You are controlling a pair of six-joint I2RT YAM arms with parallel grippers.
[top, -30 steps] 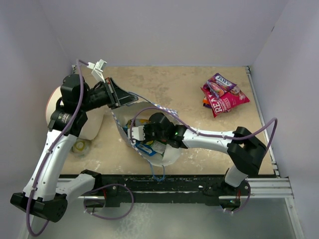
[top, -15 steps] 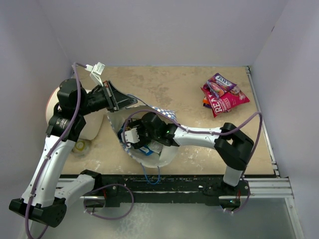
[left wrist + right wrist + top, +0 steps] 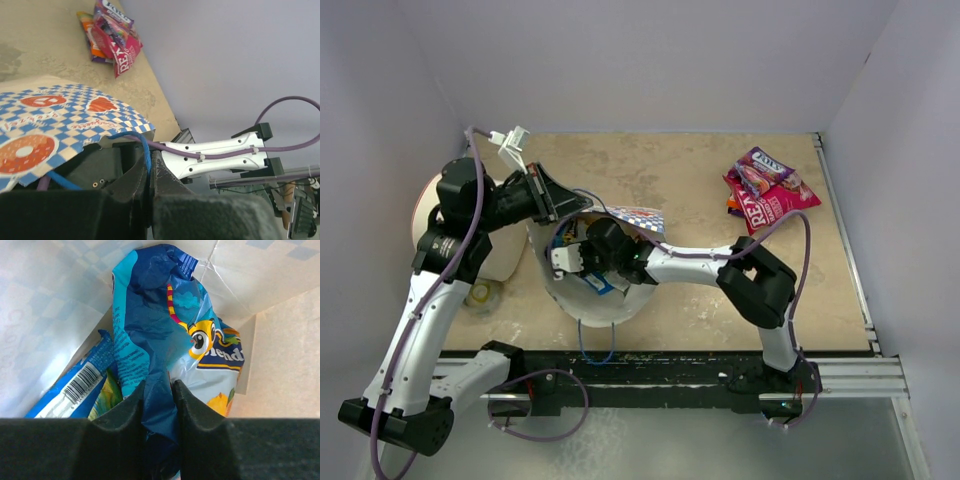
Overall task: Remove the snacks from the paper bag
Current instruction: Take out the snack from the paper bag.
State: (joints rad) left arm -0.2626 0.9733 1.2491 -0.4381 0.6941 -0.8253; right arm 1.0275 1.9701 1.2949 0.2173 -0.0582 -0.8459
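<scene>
The paper bag (image 3: 602, 303) lies tipped open at the table's near left, cream inside, with its checkered outside (image 3: 638, 214) showing at the top. My left gripper (image 3: 572, 203) is shut on the bag's thin blue cord handle (image 3: 145, 152) and holds the mouth up; the checkered outside (image 3: 50, 125) fills the lower left of the left wrist view. My right gripper (image 3: 568, 262) reaches inside the bag and is shut (image 3: 159, 390) on a blue foil snack packet (image 3: 155, 325). A second blue packet with a barcode (image 3: 70, 390) lies beside it. Several red, magenta and purple packets (image 3: 768, 189) lie on the table at the far right.
A large white cylinder (image 3: 505, 258) stands at the left, against the left arm, with a small round thing (image 3: 480, 294) in front of it. Walls close the table at the back and both sides. A black and metal rail (image 3: 740, 365) runs along the near edge.
My right gripper has pushed further left and deeper into the bag. The bag has shifted left and its mouth stands more open. My left gripper has barely moved.
</scene>
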